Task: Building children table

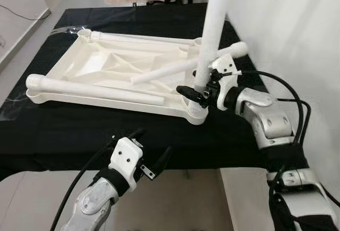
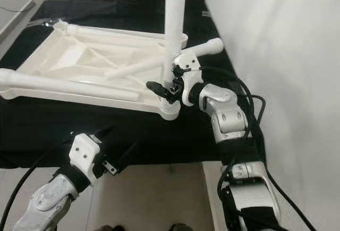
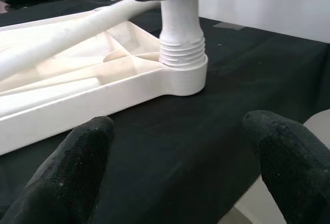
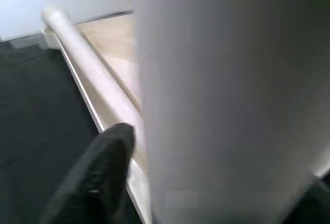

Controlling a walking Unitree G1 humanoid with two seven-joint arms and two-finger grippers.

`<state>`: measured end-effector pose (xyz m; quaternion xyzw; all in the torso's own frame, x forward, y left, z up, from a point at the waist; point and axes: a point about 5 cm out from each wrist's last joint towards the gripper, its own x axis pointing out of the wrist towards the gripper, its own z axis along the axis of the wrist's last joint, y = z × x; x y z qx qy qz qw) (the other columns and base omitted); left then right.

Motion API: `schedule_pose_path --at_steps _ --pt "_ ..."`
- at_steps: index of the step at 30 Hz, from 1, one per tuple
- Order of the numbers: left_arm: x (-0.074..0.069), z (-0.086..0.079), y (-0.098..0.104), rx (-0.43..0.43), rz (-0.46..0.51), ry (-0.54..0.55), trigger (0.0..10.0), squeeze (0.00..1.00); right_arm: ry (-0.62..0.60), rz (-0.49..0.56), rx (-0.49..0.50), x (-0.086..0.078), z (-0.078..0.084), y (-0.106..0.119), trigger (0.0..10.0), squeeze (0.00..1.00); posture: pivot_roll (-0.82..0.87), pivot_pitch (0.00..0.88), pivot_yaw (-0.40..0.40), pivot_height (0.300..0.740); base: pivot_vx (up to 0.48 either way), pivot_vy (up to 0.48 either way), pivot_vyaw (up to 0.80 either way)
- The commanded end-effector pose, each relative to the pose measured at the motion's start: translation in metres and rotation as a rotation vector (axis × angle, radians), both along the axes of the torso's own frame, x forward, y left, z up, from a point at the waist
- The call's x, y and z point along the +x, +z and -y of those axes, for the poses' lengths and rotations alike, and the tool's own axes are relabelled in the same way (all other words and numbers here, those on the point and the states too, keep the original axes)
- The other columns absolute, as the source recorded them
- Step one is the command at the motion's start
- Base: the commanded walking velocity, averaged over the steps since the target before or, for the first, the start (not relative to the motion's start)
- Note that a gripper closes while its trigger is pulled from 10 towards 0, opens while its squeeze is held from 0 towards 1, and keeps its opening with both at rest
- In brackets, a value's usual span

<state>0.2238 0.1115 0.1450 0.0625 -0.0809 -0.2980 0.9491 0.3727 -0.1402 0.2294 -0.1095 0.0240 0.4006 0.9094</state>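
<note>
On a black cloth [image 1: 133, 130] covering a low surface lies the white plastic tabletop [image 1: 106, 74], turned underside up, its ribbed inner face showing. Three loose legs rest in and on it: one [image 1: 90, 90] along the near rim, one along the far rim, another [image 1: 170, 69] slanting across the middle. At the near right corner socket [image 1: 197, 115] a fourth leg [image 1: 212, 29] stands upright, its threaded end sitting in the socket. The right gripper [image 1: 197, 94] is closed around this upright leg just above the thread, one black finger visible in front of it. The left gripper [image 1: 154, 154] hangs off the front edge of the cloth, apart from the tabletop, fingers spread wide and holding nothing.
</note>
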Motion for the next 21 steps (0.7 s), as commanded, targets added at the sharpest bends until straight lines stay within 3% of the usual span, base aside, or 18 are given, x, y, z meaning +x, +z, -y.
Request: schedule_pose_path --at_steps 1,8,11,14,15,16,17,18,20,21 --pt "-0.001 0.002 -0.004 0.010 -0.006 0.001 10.0 0.00 0.040 -0.031 -0.033 0.003 -0.007 -0.007 0.0 0.00 0.03 0.151 -0.052 0.740 0.000 0.000 0.00" --pt "-0.001 0.004 -0.004 0.008 -0.002 0.001 10.0 0.00 0.055 -0.049 -0.013 0.008 -0.006 -0.008 0.0 0.00 0.02 0.155 -0.050 0.740 0.000 0.000 0.00" --pt "-0.001 0.004 -0.004 0.003 -0.003 0.001 10.0 0.00 -0.003 -0.059 -0.008 0.006 0.001 -0.015 0.0 0.00 0.02 0.159 -0.049 0.740 0.000 0.000 0.00" --pt "-0.002 0.003 -0.005 0.003 -0.005 0.004 10.0 0.00 -0.202 -0.076 0.032 0.004 0.006 -0.025 0.0 0.00 0.02 0.162 -0.051 0.740 0.000 0.000 0.00" --pt "-0.002 0.003 -0.005 0.003 -0.005 0.004 10.0 0.00 -0.202 -0.076 0.032 0.004 0.006 -0.025 0.0 0.00 0.02 0.162 -0.051 0.740 0.000 0.000 0.00" --pt "-0.003 0.002 -0.005 0.004 -0.004 0.005 10.0 0.00 -0.408 -0.074 0.077 0.005 0.011 -0.032 0.0 0.00 0.02 0.164 -0.057 0.740 0.000 0.000 0.00" --pt "-0.003 0.001 -0.004 0.003 -0.004 0.007 10.0 0.00 -0.616 -0.088 0.064 -0.008 0.014 -0.049 0.0 0.00 0.01 0.166 -0.050 0.740 0.000 0.000 0.00" --pt "-0.003 0.001 -0.004 0.003 -0.004 0.007 10.0 0.00 -0.616 -0.088 0.064 -0.008 0.014 -0.049 0.0 0.00 0.01 0.166 -0.050 0.740 0.000 0.000 0.00" --pt "-0.001 -0.001 -0.004 0.001 -0.004 0.012 10.0 0.00 -0.757 -0.095 0.054 -0.036 -0.002 -0.070 0.0 0.00 0.01 0.170 -0.030 0.740 0.000 0.000 0.00" --pt "-0.001 -0.001 -0.004 0.001 -0.004 0.012 10.0 0.00 -0.757 -0.095 0.054 -0.036 -0.002 -0.070 0.0 0.00 0.01 0.170 -0.030 0.740 0.000 0.000 0.00"
